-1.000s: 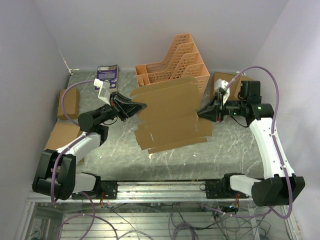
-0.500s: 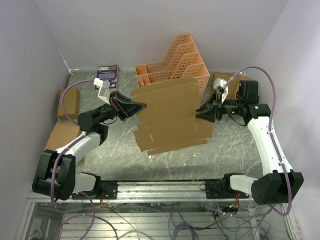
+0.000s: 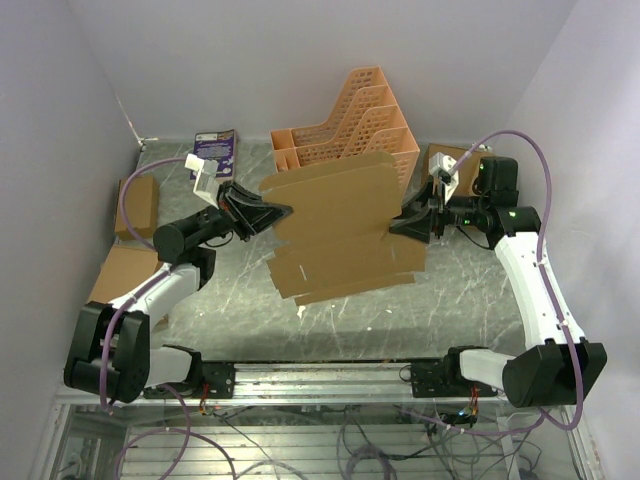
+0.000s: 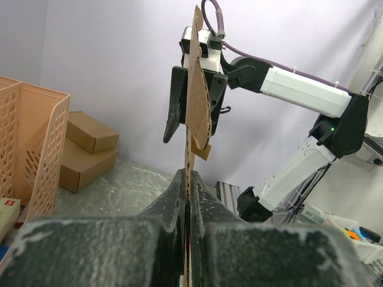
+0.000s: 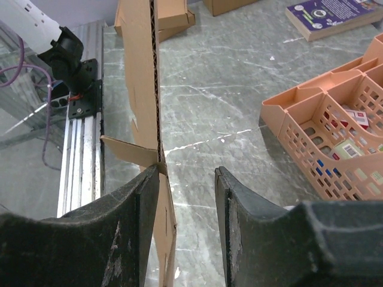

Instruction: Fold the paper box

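Holding the box (image 3: 340, 225) aloft as a flat sheet over the worktop (image 3: 460, 300), just in front of the rack (image 3: 350, 115), I have the left tool (image 3: 268, 213) pinched shut on its left edge. The right tool (image 3: 405, 226) stands open astride the right edge, one finger touching the card and gripping nothing. A small flap is already bent out at the right tool's fingertip, so I judge this the set-up for a crease. Next I'd close the right tool there, then bend along a score line.
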You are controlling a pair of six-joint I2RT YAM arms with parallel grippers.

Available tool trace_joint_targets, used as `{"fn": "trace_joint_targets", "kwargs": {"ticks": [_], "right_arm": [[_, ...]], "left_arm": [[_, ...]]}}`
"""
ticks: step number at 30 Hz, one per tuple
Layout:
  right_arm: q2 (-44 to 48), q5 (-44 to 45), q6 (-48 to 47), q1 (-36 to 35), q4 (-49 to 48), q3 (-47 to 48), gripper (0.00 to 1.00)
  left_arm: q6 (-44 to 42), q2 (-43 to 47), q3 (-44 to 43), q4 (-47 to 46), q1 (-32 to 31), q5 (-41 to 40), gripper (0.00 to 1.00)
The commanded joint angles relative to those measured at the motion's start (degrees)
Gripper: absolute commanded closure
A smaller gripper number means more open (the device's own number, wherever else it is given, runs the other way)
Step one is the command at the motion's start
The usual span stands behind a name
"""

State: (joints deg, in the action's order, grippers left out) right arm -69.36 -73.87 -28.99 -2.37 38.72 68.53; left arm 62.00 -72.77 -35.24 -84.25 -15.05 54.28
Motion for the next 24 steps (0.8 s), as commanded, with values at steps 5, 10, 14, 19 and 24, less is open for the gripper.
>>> {"fn": "trace_joint_targets", "kwargs": {"ticks": [5, 10, 14, 19, 24], "right_arm": [[0.7, -5.4, -3.9, -0.4, 3.1, 2.4, 0.58], [1.0, -6.3, -1.9, -0.3, 1.1, 1.6, 0.58], [0.6, -7.2, -0.7, -0.6, -0.2, 1.1, 0.58], [0.5, -8.0, 1.8, -1.1, -2.9, 0.0, 0.61], [0.7, -8.8, 2.7, -1.4, -3.7, -0.2, 0.66]], "left_arm": [[0.9, 1.2, -2.1, -14.6, -0.1, 1.3, 0.93], [1.0, 1.0, -2.5, -14.6, -0.2, 1.3, 0.93], [1.2, 1.2, -2.9, -14.6, -0.2, 1.3, 0.93], [1.1, 1.2, -3.1, -14.7, -0.6, 1.3, 0.93], [1.0, 1.1, -3.3, -14.7, -1.2, 1.3, 0.93]]}}
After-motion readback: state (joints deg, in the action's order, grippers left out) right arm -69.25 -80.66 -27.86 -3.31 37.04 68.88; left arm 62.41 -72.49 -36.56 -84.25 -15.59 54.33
